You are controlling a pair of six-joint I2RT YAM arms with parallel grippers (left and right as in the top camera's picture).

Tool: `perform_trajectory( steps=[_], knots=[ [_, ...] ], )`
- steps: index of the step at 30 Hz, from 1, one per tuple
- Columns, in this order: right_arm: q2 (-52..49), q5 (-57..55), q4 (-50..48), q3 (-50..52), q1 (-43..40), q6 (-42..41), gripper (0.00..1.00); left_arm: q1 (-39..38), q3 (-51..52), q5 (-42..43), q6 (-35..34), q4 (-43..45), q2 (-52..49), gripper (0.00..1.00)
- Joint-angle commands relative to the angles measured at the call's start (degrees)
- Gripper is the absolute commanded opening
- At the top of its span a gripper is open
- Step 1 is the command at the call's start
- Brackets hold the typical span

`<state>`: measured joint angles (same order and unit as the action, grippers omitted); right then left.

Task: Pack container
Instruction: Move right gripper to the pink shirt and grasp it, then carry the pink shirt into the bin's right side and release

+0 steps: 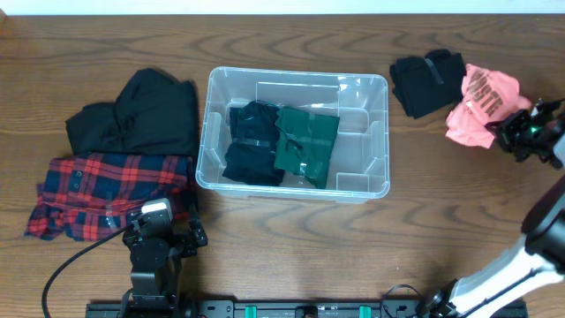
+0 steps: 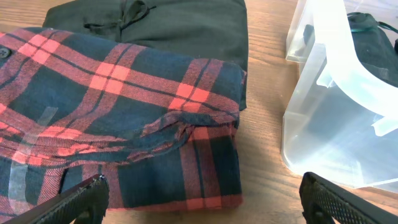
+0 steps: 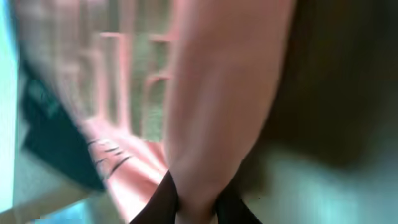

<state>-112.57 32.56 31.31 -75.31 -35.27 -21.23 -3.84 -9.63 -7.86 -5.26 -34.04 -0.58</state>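
The clear plastic container (image 1: 371, 181) stands mid-table and holds a dark navy garment (image 1: 252, 141) and a green garment (image 1: 309, 141); its wall shows at the right of the left wrist view (image 2: 336, 118). My right gripper (image 1: 510, 132) is shut on the edge of a pink garment (image 1: 481, 102) at the far right; in the right wrist view the pink cloth (image 3: 217, 93) is pinched between the fingers (image 3: 196, 208). My left gripper (image 2: 202, 199) is open and empty, just in front of a red plaid shirt (image 1: 110, 190) (image 2: 118, 112).
A black garment (image 1: 141, 110) lies behind the plaid shirt, also seen in the left wrist view (image 2: 168, 25). Another black garment (image 1: 425, 79) lies to the left of the pink one. The wooden table (image 1: 353, 256) carries everything.
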Motion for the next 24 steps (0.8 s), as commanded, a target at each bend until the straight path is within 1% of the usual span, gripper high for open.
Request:
perform_trajectory(
  steps=[1, 4, 7, 8, 11, 14, 17, 21, 24],
  knots=[
    [15.61, 0.74, 4.81, -0.44, 2.25, 5.92, 0.05, 0.28, 0.74, -0.26, 0.72, 0.09, 0.39, 0.98],
    [27.89, 0.72, 11.10, -0.44, 5.44, 8.52, 0.05, 0.28, 0.74, -0.26, 0.72, 0.09, 0.39, 0.98],
    [37.59, 1.31, 14.64, -0.44, 9.29, 8.44, 0.06, 0.28, 0.74, -0.26, 0.72, 0.09, 0.39, 0.98],
    [43.25, 2.75, 15.74, -0.44, 12.63, 7.87, 0.07, 0.28, 0.74, -0.26, 0.72, 0.07, 0.39, 0.98],
    [48.85, 5.01, 16.28, -0.44, 18.34, 4.63, 0.06, 0.28, 0.74, -0.26, 0.72, 0.09, 0.39, 0.98],
    [51.23, 5.62, 17.11, -0.42, 25.07, 1.79, 0.04, 0.28, 0.74, -0.26, 0.74, 0.09, 0.39, 0.98],
    [50.62, 5.44, 17.33, -0.20, 31.52, -0.46, 0.01, 0.28, 0.74, -0.26, 0.72, 0.09, 0.39, 0.98],
    [46.97, 4.85, 13.81, 0.46, 39.32, -3.50, 0.02, 0.28, 0.74, -0.26, 0.72, 0.09, 0.39, 0.98],
    [42.51, 2.32, 9.60, 0.48, 44.26, -7.82, 0.02, 0.28, 0.74, -0.26, 0.72, 0.09, 0.39, 0.98]
  ],
)
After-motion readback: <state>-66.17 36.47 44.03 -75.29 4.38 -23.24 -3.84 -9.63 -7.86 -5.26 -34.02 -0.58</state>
